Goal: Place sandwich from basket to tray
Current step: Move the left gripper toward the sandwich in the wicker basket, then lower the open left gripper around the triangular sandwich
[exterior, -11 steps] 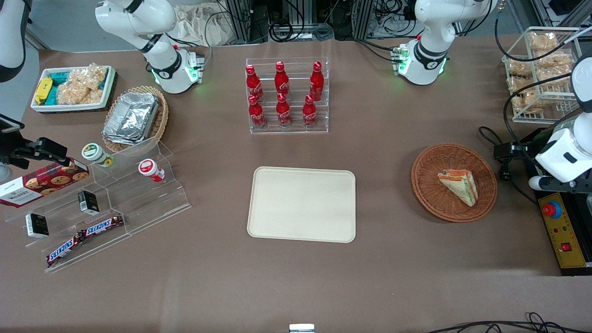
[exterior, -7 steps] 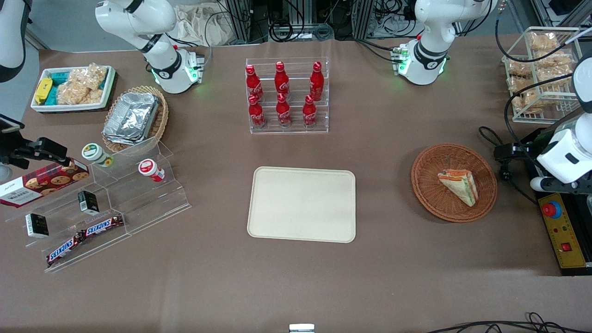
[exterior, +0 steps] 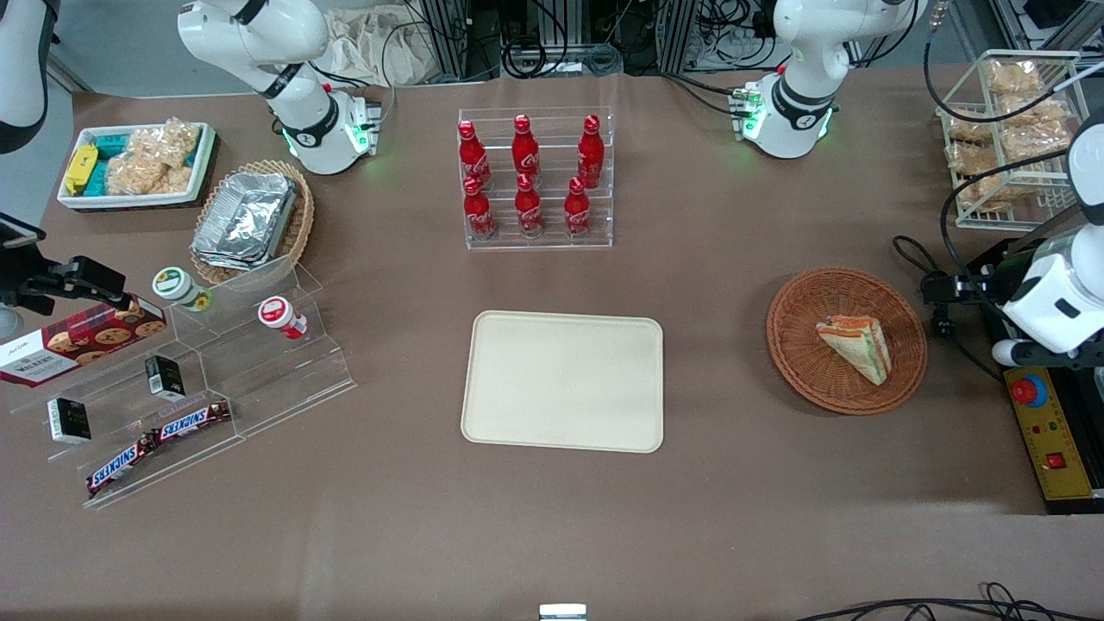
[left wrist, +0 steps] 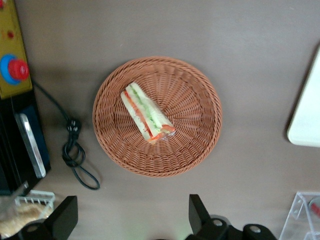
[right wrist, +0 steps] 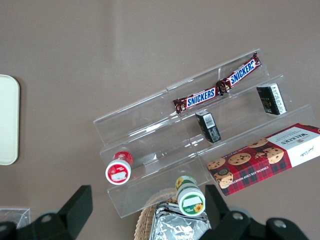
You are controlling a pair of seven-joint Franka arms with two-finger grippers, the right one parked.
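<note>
The sandwich (exterior: 856,345) (left wrist: 146,116), a wrapped wedge with green and orange-red layers, lies in the round reddish-brown wicker basket (exterior: 798,362) (left wrist: 192,95). The cream tray (exterior: 562,381) (left wrist: 307,117) lies bare beside the basket, toward the parked arm's end of the table. My gripper (left wrist: 131,202) hangs open high above the table just outside the basket's rim, with nothing between its black fingers (left wrist: 196,210). The working arm's white wrist (exterior: 1054,293) stands over the table's edge by the basket.
A black control box with a red stop button (exterior: 1028,392) (left wrist: 19,69) and a looped cable (exterior: 940,326) (left wrist: 75,150) lie close to the basket. A rack of red cola bottles (exterior: 528,177) stands farther from the front camera than the tray. A wire rack of snack bags (exterior: 1005,129) fills the table's corner.
The working arm's wrist has barely moved. The sandwich, basket and tray have not moved.
</note>
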